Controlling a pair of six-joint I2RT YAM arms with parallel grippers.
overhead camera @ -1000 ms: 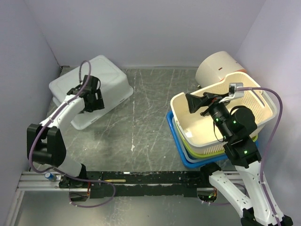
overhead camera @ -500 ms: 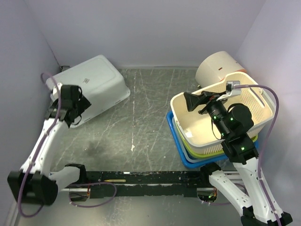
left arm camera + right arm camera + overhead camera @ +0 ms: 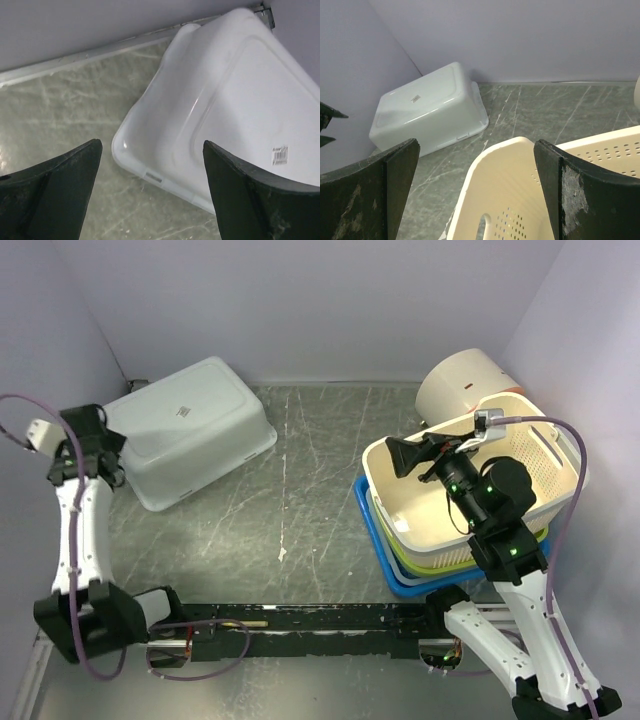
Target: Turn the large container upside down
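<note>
The large white container (image 3: 190, 430) lies bottom up on the table at the back left, its flat base with a small label facing up. It also shows in the left wrist view (image 3: 240, 110) and the right wrist view (image 3: 427, 112). My left gripper (image 3: 105, 462) is open and empty, raised by the left wall, apart from the container's left edge; its gap (image 3: 150, 150) frames the container's rim. My right gripper (image 3: 402, 456) is open and empty above the cream basket (image 3: 395, 515), as the right wrist view (image 3: 477, 145) also shows.
The cream perforated basket (image 3: 520, 200) is stacked in a green one (image 3: 440, 562) and a blue one (image 3: 372, 530) at the right. A beige round bin (image 3: 465, 380) lies on its side at the back right. Purple walls close in left, back and right.
My left gripper has pulled away from the container's edge, left and up to the wall. The container has settled flat, bottom up. The right arm barely moved.
</note>
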